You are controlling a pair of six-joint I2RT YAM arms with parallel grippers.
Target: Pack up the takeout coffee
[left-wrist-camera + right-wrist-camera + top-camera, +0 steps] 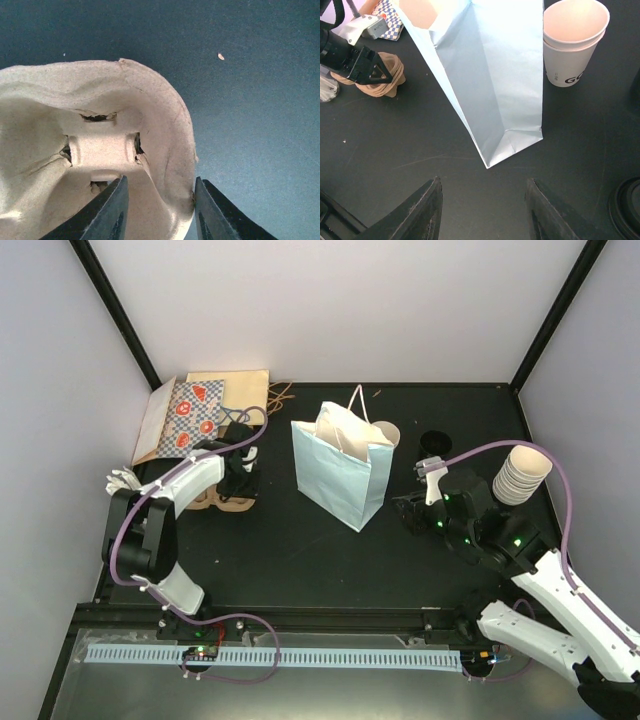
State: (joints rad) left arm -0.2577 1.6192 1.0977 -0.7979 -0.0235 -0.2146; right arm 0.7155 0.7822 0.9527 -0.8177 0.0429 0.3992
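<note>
left arm [150,530]: elbow folded up high over my base, forearm reaching out toward the far left
left gripper [160,187]: pointing pretty much straight down, jaws part-way apart, honestly can't tell if I'm pinching anything
right arm [560,590]: stretched in from the near-right corner toward the middle
right gripper [484,186]: tilted forward and down, jaws spread, holding nothing, just hanging in the air

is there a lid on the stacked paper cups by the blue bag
No, the stacked paper cups by the blue bag are open on top, pale inside showing.
</note>
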